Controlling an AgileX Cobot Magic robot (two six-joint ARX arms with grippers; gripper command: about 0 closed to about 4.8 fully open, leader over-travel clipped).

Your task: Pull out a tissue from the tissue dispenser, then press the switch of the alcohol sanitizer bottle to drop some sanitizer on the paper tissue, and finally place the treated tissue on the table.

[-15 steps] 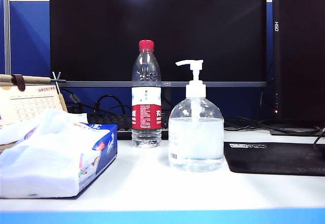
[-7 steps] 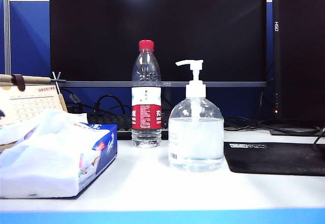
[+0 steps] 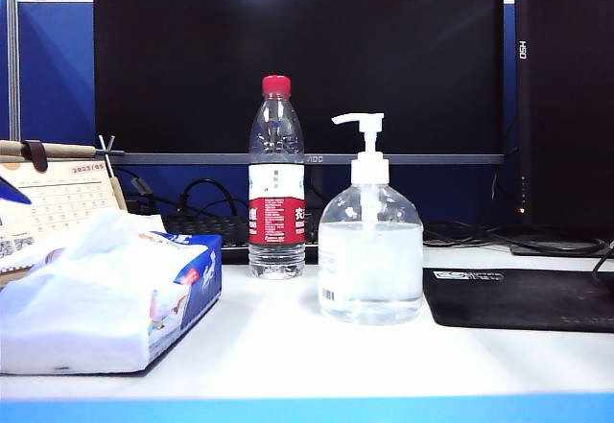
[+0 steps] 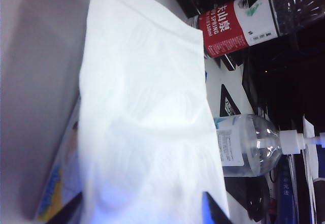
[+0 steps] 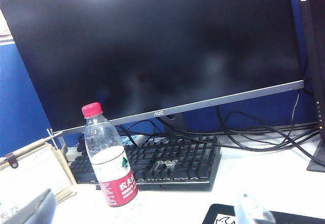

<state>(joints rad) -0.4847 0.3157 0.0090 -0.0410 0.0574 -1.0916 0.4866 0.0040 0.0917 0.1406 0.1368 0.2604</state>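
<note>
Left end effector (image 4: 142, 211) wide over the tissue (image 4: 147, 122); right end effector wide, idle beyond the alcohol sanitizer bottle (image 3: 370, 260). A deep pinch could drag out several sheets.

My left gripper (image 4: 142, 211) now enters exterior view: blue tip (image 3: 11, 193) shows at far left edge, in front of desk calendar (image 3: 58, 198), above tissue dispenser (image 3: 106, 293). One second ago not visible; half second ago barely a sliver.
</note>
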